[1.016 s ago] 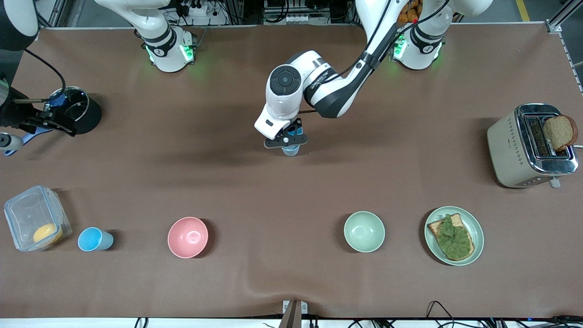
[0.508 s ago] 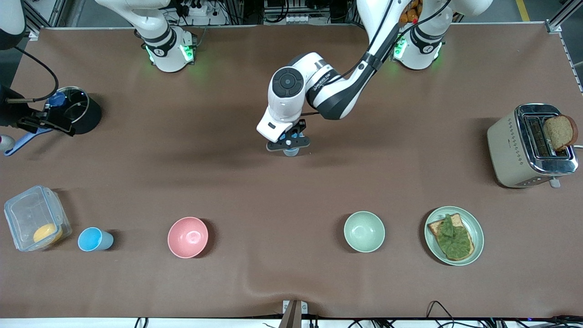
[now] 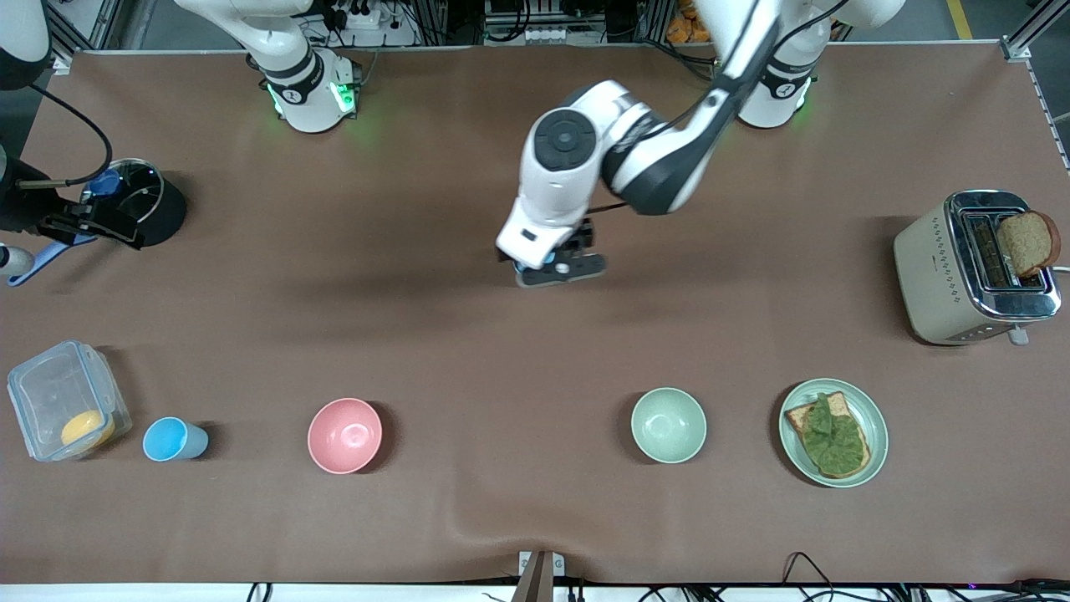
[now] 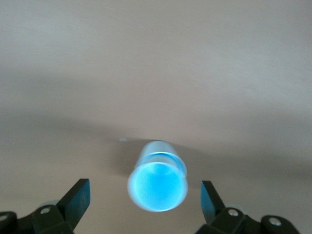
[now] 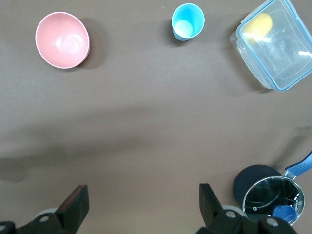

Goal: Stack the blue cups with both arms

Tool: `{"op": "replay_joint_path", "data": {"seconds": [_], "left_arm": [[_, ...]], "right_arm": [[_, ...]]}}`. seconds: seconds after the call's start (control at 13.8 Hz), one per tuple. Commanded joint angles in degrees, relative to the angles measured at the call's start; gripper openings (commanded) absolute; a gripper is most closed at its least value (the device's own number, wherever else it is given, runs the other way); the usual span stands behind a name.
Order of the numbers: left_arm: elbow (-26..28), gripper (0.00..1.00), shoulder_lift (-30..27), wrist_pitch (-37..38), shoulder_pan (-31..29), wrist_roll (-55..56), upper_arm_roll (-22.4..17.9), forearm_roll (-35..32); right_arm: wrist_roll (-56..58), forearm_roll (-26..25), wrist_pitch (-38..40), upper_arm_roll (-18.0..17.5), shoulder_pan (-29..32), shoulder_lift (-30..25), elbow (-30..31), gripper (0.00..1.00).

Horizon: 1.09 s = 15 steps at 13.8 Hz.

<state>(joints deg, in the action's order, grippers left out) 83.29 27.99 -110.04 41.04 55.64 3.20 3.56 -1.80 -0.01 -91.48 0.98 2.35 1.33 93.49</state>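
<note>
While open, left gripper (image 4: 145,195) straddles blue cup (image 4: 157,180), untouching

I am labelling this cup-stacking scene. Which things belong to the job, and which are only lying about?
Job: blue cup in mid-table under the open left gripper; second blue cup beside the clear container; open right gripper, waiting near the black pot.
Lying about: clear container, black pot, pink bowl, green bowl, plate with toast, toaster.
</note>
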Motion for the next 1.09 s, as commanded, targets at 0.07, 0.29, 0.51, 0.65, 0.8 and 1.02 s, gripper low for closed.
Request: {"op": "replay_joint_path", "data": {"seconds": [0.07,0.29,0.51,0.65,0.8,1.02], "left_arm": [[3.9,1.00,-9.5,11.4,-8.1,-5.1,3.6,-6.1],[6.3,1.00,-16.5,17.1,-16.1,-19.5,5.2,-8.6],[7.0,1.00,-23.3,22.2,-26.9,-26.9,6.1,-10.1],[7.6,1.00,-26.5,22.3,-31.8,-37.1,6.1,-9.7],[7.5,1.00,-27.9,22.5,-35.1,-41.5,5.9,-9.3],[7.8,1.00,-29.0,24.0,-38.0,-44.6,5.5,-8.8]], "right_arm": [[-0.1,0.7,0.3,-0.5,0.3,-1.1,0.6,1.00],[-0.1,0.4,0.3,-0.5,-0.6,-1.2,0.6,1.00],[-0.1,0.4,0.4,-0.5,-0.6,-1.2,0.5,1.00],[-0.1,0.4,0.4,-0.5,-0.6,-1.2,0.5,1.00],[-0.1,0.4,0.6,-0.5,-0.6,-1.2,0.5,1.00],[-0.3,0.4,0.6,-0.5,-0.6,-1.2,0.5,1.00]]}}
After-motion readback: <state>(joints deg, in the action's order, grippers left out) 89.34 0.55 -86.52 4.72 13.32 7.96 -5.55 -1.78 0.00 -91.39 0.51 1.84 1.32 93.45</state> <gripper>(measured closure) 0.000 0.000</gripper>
